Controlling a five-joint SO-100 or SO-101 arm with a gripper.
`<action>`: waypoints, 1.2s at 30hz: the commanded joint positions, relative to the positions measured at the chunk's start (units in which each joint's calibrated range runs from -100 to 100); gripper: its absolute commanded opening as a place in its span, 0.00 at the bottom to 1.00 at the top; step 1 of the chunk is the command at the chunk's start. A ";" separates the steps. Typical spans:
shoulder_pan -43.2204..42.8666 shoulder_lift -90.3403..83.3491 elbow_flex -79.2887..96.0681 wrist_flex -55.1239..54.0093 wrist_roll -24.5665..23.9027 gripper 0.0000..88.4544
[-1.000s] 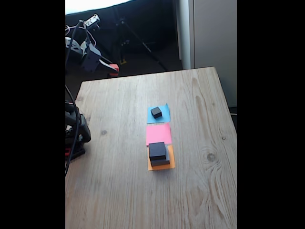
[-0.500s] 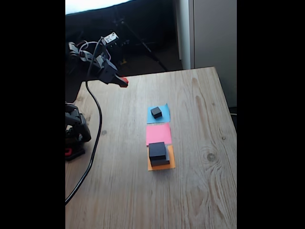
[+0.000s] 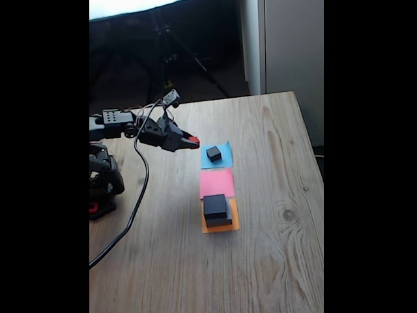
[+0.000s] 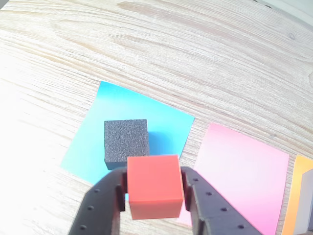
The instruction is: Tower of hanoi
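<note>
My gripper [image 4: 154,191] is shut on the tiny red cube [image 4: 153,185], held above the table. In the fixed view the gripper [image 3: 189,140] hangs just left of the blue paper square [image 3: 223,156], with the red cube [image 3: 193,139] at its tip. A small black cube [image 3: 214,154] [image 4: 125,142] sits on that blue square [image 4: 151,122]. On the orange square [image 3: 233,223] a medium black block [image 3: 215,206] lies stacked on a larger flat grey block [image 3: 220,221].
A bare pink paper square [image 3: 216,182] [image 4: 239,174] lies between the blue and orange ones. The arm's base [image 3: 103,182] stands at the table's left edge, with a black cable [image 3: 133,208] trailing across the wood. A tripod stands beyond the far edge.
The arm has swung from the far left corner down and right toward the blue square, carrying the red cube. The blocks on the paper squares have not moved.
</note>
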 commanded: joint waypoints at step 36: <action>-2.43 42.21 0.54 -58.13 0.52 0.03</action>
